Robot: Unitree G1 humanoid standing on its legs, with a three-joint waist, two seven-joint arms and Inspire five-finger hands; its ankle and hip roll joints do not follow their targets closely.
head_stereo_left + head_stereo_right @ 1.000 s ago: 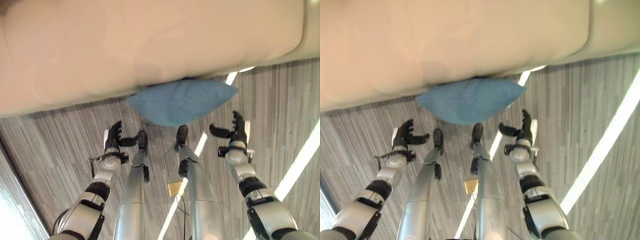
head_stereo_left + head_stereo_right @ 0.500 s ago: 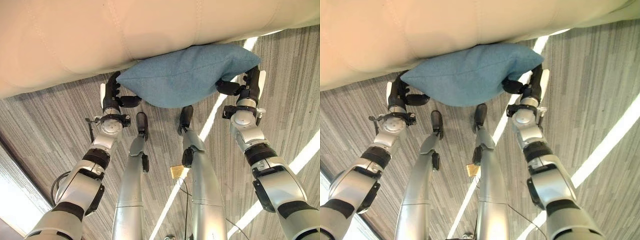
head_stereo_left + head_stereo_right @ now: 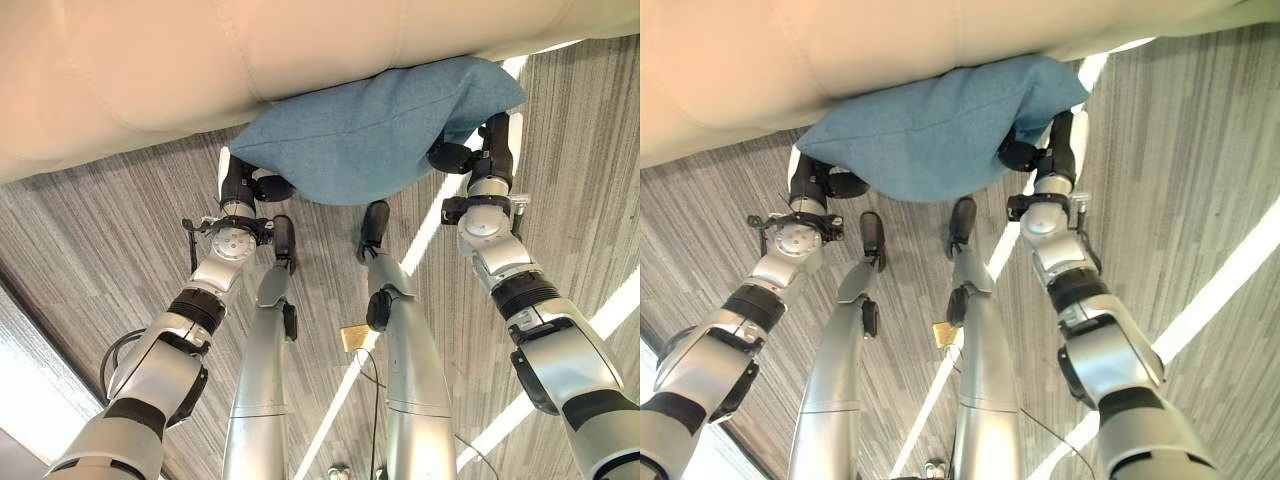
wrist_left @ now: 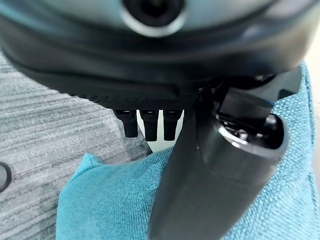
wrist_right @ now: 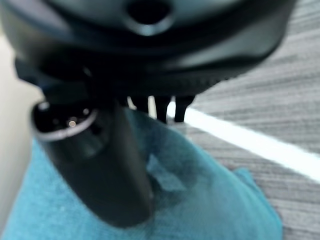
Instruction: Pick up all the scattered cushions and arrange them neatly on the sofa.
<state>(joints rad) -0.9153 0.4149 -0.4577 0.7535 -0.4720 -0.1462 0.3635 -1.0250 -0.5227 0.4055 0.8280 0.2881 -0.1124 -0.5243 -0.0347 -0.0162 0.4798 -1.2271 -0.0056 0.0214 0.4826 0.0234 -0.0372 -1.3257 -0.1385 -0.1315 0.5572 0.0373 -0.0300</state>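
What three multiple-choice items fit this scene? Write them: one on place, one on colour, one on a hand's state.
1. Where is the cushion?
A. Against the sofa's front edge, between both hands
B. Flat on the floor, away from the sofa
C. On a table

2. Its colour?
A. Red
B. Blue
C. Yellow

3. The left hand is:
A. Hanging idle
B. Thumb pressed onto the cushion's end
C. Holding a cup

Key: 1 A, the right hand takes the other end; 2 B, blue fabric; 3 B, seen in the left wrist view.

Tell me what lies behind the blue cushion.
Behind the blue cushion sits the beige sofa; its lower front edge is covered there. The left hand and right hand flank the cushion, fingers partly hidden by it.
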